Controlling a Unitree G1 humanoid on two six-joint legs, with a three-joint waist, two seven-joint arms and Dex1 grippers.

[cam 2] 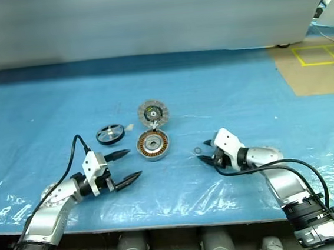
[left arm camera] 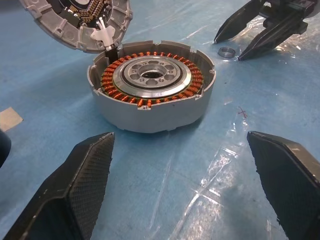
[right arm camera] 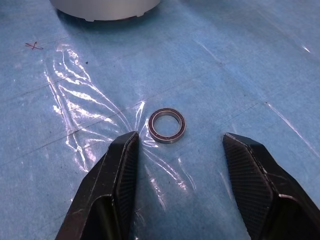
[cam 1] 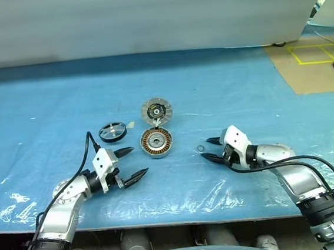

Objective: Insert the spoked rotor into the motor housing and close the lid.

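Left wrist view: we find both grippers spread, empty; right gripper (right arm camera: 177, 150) straddles a stray ring (right arm camera: 167, 125) and risks grabbing it instead of the rotor (cam 1: 112, 132).

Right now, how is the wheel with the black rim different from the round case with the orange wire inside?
The spoked rotor has a black ring and pale spokes; the motor housing is grey with copper windings around a grey centre. The spoked rotor lies alone, to the left; the motor housing has its lid swung open behind it. The spoked rotor looks flatter, the motor housing deeper. Both are round and rest on the blue sheet.
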